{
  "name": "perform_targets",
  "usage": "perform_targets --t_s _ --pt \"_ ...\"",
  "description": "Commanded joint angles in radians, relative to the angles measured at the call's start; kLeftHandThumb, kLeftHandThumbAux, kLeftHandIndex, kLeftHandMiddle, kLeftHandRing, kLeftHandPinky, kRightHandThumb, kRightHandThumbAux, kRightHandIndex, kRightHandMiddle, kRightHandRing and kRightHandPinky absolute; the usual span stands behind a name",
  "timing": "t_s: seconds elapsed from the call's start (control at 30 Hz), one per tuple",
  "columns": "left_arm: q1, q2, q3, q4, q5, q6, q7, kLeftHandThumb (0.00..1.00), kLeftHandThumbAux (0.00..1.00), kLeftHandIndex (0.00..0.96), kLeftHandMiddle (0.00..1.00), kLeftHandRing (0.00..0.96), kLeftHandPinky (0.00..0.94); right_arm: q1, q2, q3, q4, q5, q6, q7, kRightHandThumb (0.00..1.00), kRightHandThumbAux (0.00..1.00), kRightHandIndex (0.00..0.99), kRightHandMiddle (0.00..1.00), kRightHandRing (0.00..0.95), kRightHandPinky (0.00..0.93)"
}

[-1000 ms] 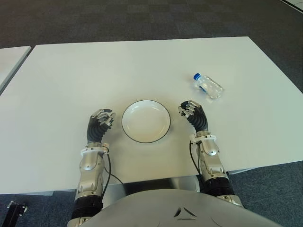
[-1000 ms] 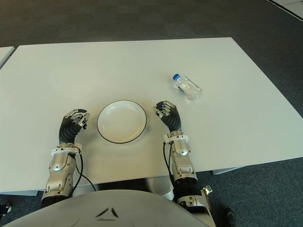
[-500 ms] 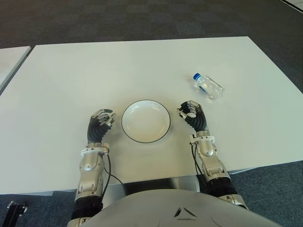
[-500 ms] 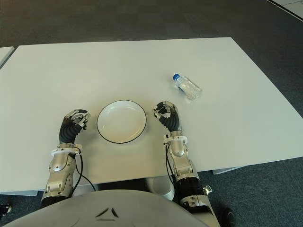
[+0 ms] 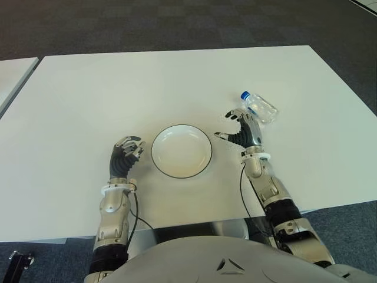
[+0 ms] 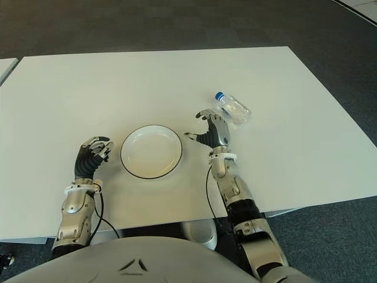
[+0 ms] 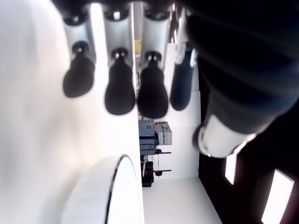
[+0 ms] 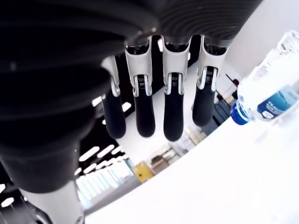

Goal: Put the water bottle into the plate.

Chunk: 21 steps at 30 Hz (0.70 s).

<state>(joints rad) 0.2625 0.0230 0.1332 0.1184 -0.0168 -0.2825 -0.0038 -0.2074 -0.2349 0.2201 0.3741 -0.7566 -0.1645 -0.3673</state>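
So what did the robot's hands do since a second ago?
The right hand opened its fingers and reached forward toward the water bottle, not holding it yet. The left hand stayed curled left of the plate. Bottle and plate have not moved on the table.

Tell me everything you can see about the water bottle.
The bottle is small, clear plastic with a blue cap, lying on its side on the white table, cap pointing away and to the left. It sits right of the plate. The right hand, fingers spread, is just short of it, not touching.
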Motion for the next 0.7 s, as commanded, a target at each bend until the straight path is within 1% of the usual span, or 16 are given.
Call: perform_targets --t_s 0.03,0.1,0.2,0.3,0.4,0.43,0.5,0.57,0.7 --pt "0.007 -0.002 -0.013 0.007 0.005 -0.005 -0.001 0.701 0.723 0.433 0.748 0.741 0.742 -0.056 -0.047 0.052 0.048 -0.057 0.090 0.080 0.140 0.755 0.047 0.056 0.047 0.028" --pt "0.007 -0.001 -0.014 0.008 0.005 -0.008 -0.002 0.700 0.723 0.433 0.748 0.741 0.742 -0.087 -0.062 0.070 0.068 -0.072 0.123 0.113 0.122 0.710 0.019 0.023 0.019 0.011" --pt "0.007 -0.001 -0.015 0.007 0.007 -0.007 -0.001 0.700 0.723 0.433 0.749 0.742 0.743 -0.132 -0.075 0.091 0.100 -0.087 0.166 0.145 0.136 0.664 0.007 0.009 0.007 0.004" --pt "0.008 -0.003 -0.017 0.005 0.011 -0.008 0.005 0.700 0.723 0.433 0.751 0.743 0.743 -0.180 -0.081 0.109 0.140 -0.098 0.204 0.158 0.194 0.589 0.001 0.002 0.001 0.001" --pt "0.010 -0.004 -0.018 0.003 0.017 -0.010 0.009 0.700 0.723 0.433 0.751 0.743 0.742 -0.213 -0.084 0.123 0.169 -0.104 0.232 0.157 0.221 0.552 0.000 0.000 0.000 0.000" --pt "0.010 -0.005 -0.019 0.002 0.018 -0.010 0.010 0.700 0.723 0.433 0.752 0.743 0.742 -0.224 -0.085 0.128 0.177 -0.106 0.242 0.156 0.241 0.520 0.000 0.000 0.000 0.000" --pt "0.012 -0.008 -0.019 -0.003 0.014 -0.003 0.011 0.700 0.723 0.433 0.752 0.743 0.742 -0.251 -0.086 0.137 0.199 -0.111 0.266 0.154 0.268 0.478 0.000 0.000 0.000 0.000" --pt "0.014 -0.012 -0.018 -0.010 0.007 0.009 0.012 0.700 0.722 0.433 0.751 0.741 0.738 -0.277 -0.087 0.143 0.220 -0.115 0.288 0.153 0.313 0.411 0.000 0.000 0.000 0.000" --pt "0.017 -0.018 -0.016 -0.022 -0.003 0.032 0.016 0.701 0.722 0.433 0.746 0.736 0.728 -0.325 -0.090 0.153 0.262 -0.116 0.323 0.152 0.374 0.322 0.000 0.000 0.000 0.000"
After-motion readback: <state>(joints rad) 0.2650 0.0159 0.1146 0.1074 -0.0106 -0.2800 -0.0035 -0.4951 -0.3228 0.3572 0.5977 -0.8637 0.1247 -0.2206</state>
